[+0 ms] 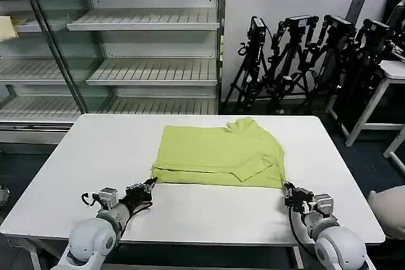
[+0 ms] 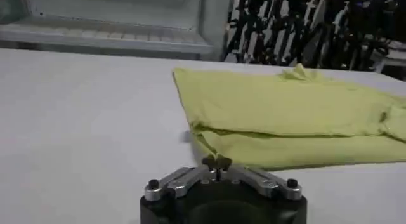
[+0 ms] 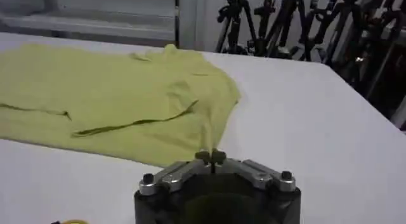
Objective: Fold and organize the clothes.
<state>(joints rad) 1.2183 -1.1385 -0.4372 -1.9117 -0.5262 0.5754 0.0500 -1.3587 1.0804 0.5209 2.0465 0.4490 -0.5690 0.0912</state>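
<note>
The clothes are one lime yellow-green T-shirt (image 1: 218,156), lying folded over itself in the middle of the white table (image 1: 209,216). My left gripper (image 1: 150,183) sits low on the table at the shirt's near-left corner. In the left wrist view the left gripper (image 2: 217,161) has its fingers pressed together on the edge of the T-shirt (image 2: 285,111). My right gripper (image 1: 286,189) is at the near-right corner. In the right wrist view a point of the T-shirt (image 3: 114,98) is drawn up into the shut right gripper (image 3: 210,157).
Metal shelving (image 1: 152,71) stands behind the table, with a pale yellow folded item (image 1: 6,26) on a left shelf. Black tripods (image 1: 304,55) stand at the back right, next to another white table (image 1: 392,71). Bare tabletop lies on both sides of the shirt.
</note>
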